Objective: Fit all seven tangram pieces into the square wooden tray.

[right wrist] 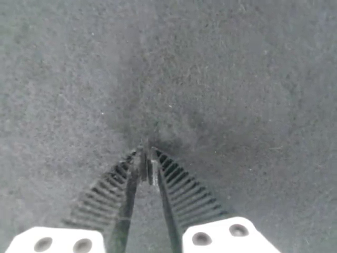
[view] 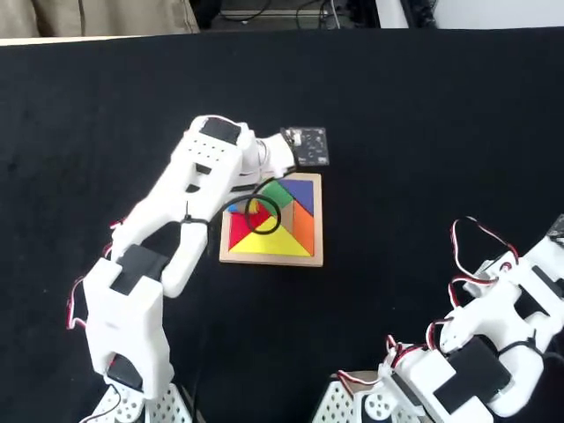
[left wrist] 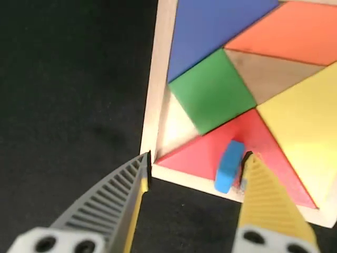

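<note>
While left end effector gapes at tray edge, blue piece seemingly tilted.

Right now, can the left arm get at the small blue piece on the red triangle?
Probably yes. The left tool hangs open over the tray; the blue piece lies on the red triangle close by one fingertip, with nothing between them.

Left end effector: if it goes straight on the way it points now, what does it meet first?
Most likely the red triangle just inside the wooden tray's rim, between the open fingers of the left end effector; the small blue piece lies beside one finger. Depth is unclear.
</note>
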Motion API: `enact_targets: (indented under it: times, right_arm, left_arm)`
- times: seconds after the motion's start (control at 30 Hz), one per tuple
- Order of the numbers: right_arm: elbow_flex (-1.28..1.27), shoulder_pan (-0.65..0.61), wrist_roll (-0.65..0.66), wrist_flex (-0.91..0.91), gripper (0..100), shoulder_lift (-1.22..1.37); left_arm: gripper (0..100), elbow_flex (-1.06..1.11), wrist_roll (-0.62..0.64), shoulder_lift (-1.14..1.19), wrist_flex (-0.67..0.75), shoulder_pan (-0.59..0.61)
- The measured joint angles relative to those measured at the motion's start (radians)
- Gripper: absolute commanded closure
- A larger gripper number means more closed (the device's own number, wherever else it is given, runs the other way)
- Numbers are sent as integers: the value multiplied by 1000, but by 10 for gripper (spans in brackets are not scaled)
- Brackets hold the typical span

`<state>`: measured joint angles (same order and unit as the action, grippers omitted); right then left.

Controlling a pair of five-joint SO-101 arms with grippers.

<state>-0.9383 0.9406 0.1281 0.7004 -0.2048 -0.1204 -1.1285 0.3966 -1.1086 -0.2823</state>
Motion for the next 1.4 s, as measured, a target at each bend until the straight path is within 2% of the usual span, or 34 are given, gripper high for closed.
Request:
enact_targets:
  times: [0.4,0.53,0.8,1.07,1.3,1.4]
  right_arm:
    - [0,0,0,0,986,0]
    - [0,0,0,0,986,0]
    - [0,0,0,0,986,0]
    - [0,0,0,0,986,0]
    - [0,0,0,0,986,0]
    - [0,0,0,0,986,0]
  left_arm:
    - [722,-26,5,2,9,35]
    - [722,-43,83,2,-9,60]
    - [722,3,41,2,-51,80]
    - [722,43,40,69,106,115]
    - [722,-35,41,135,118,124]
    - [722,-61,81,146,118,126]
